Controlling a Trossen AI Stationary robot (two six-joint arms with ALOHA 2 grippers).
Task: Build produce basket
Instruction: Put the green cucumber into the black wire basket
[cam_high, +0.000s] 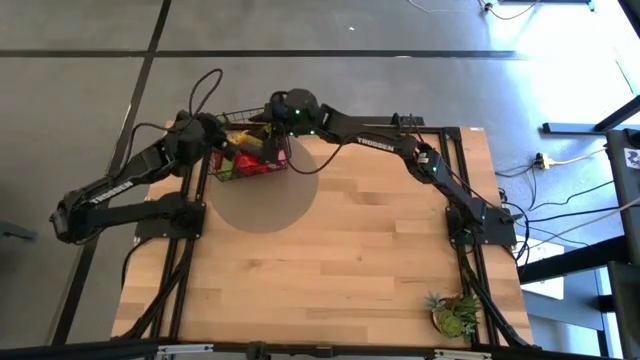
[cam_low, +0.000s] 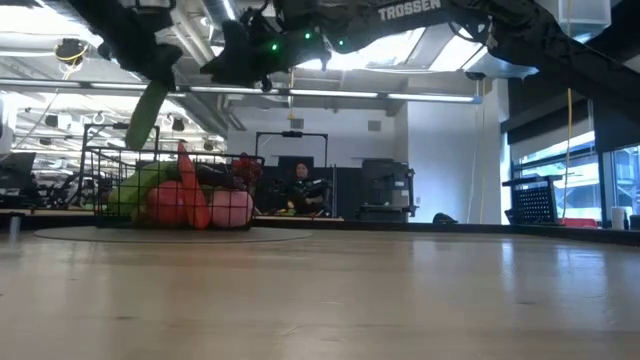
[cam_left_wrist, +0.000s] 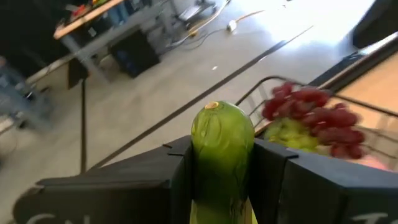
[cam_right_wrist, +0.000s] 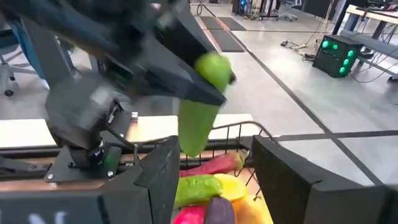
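We see a glossy, smooth green plastic cucumber (cam_left_wrist: 221, 152) pinched between the matt black plastic fingers (cam_left_wrist: 283, 180) of the left gripper (cam_left_wrist: 222, 186). Beneath those jaws sits the thin black wire basket (cam_high: 245, 165) on a matt grey mat (cam_high: 262, 205), upon a pale, smooth wooden table (cam_high: 370, 260).

Green cucumber (cam_left_wrist: 222, 146) raised above produce-filled basket (cam_high: 262, 170)

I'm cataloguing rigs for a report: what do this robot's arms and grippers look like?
Two dark, nearly black jointed arms, left and right. The right one carries white TROSSEN lettering and small green lights near its wrist. Black cables loop off the left arm. The right gripper has blocky, flat-sided black fingers.
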